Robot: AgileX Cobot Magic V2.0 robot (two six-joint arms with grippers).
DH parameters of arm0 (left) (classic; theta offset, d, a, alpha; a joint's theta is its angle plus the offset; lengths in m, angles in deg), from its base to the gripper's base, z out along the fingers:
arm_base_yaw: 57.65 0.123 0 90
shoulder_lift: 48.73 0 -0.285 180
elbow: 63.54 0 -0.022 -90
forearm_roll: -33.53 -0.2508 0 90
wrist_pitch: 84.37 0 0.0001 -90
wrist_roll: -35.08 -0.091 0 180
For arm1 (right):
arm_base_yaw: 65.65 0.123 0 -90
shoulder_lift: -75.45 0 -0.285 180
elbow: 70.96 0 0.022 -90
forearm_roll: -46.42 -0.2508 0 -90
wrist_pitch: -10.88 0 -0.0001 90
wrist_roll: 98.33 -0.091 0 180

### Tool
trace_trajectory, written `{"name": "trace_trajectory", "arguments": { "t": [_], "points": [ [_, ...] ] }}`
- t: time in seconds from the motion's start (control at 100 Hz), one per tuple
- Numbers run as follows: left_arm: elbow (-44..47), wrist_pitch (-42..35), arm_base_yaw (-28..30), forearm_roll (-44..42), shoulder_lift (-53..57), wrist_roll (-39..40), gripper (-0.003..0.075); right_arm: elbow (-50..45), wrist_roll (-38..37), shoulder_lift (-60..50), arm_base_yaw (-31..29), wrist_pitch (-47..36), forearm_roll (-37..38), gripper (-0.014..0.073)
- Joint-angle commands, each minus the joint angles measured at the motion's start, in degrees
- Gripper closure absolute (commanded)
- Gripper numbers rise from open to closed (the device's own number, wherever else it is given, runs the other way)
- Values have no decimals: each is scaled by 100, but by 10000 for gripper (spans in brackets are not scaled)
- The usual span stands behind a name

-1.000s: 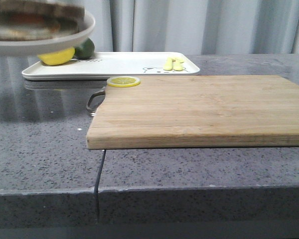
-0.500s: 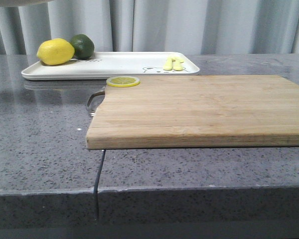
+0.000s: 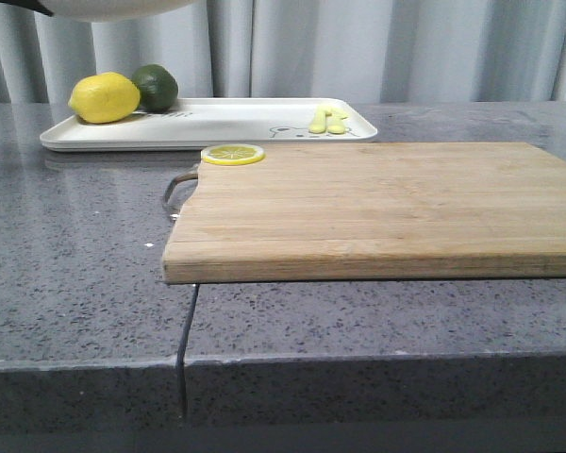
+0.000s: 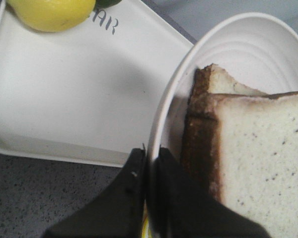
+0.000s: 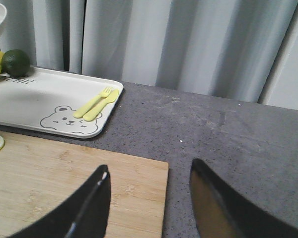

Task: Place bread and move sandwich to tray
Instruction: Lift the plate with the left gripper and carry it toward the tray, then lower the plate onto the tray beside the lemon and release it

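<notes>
The left gripper (image 4: 150,163) has its two dark fingers pinched tight on the rim of the plate (image 4: 171,104), and inside that rim, just beyond the fingertips, sits the sandwich (image 4: 253,148), its top slice of bread pale and speckled with a dark crust; the egg is hidden under it. Below the gripper and off to its far side lies the tray (image 4: 74,84), with a lemon (image 4: 52,12) at its far corner, so the plate hangs in the air over the tray's near edge and does not touch it. A second ago the front view showed the plate low and blurred in front of the lemon and lime; half a second ago it had risen almost out of sight; now its white underside (image 3: 113,8) shows again at the top of that view, above the lemon (image 3: 104,97) and lime (image 3: 157,87). I judge this to be the carry phase: the bread is placed, the lift is made, and what remains is to lower the plate onto a bare part of the tray (image 3: 226,121). The right gripper (image 5: 149,203) hovers idle with its jaws about half open and empty, the cutting board (image 5: 64,183) just under it. Board, lemon slice (image 3: 233,154) and tray have not moved.
</notes>
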Motion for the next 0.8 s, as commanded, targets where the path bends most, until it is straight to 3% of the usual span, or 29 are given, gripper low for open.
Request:
{"name": "trace_trajectory", "arguments": {
  "t": [0.0,0.15,0.41,0.79],
  "points": [
    [-700,48,-158,-224,-13,619,739,154,2,-14,-31,-413,-13,211],
    [-1654,273,-405,-1193,-559,1423,739,154,2,-14,-31,-413,-13,211],
    [-2872,652,-675,-2059,-1369,2152,739,154,2,-14,-31,-413,-13,211],
    [-3510,699,-745,-2148,-2171,2294,739,154,2,-14,-31,-413,-13,211]
  ]
}}
